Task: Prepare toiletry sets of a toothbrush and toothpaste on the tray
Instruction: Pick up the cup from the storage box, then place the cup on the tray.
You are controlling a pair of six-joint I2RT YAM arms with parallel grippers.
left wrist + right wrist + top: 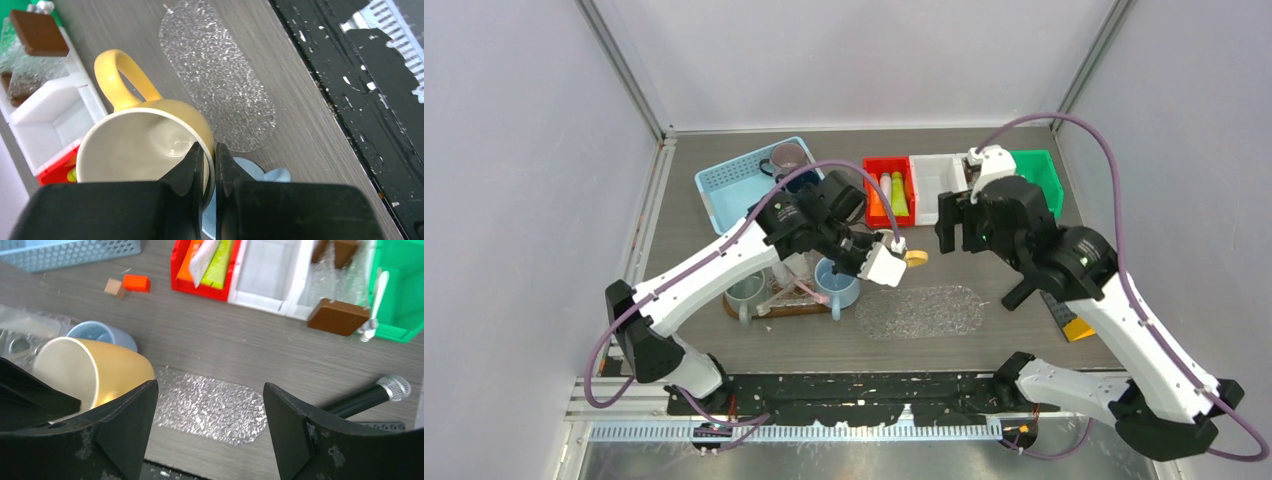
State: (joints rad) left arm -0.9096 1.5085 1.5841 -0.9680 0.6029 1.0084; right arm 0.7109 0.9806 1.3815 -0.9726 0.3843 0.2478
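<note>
The left claw [209, 165] was pinched nearly closed on the rim of the cream-yellow mug [145, 140], one finger inside the wall and one outside, with the handle pointing away from the wrist. The mug hung tipped above the worktop [240, 350], its lower edge overlapping the light blue mug [102, 334] in the left wrist view. That blue mug stood at the right end of the wooden tray [774, 308], beside a grey-green mug [746, 290]. Just right of the tray lay a clear dimpled mat [921, 312], bare on top, its rounded near end close to the black strip at the worktop's front edge. The right claw [209, 386] hung over the wood beyond the far edge of that mat with its jaws spread wide and nothing between them, apart from the yellow mug by a narrow gap (the overhead view showed bare wood between them). Behind it the red bin [176, 270] held the toothpaste tubes [212, 262], next to a white bin [265, 275]. Next came a green bin [400, 315] with a toothbrush [376, 295] leaning over its rim. A brown block [337, 315] sat at the bins' front edge.
</note>
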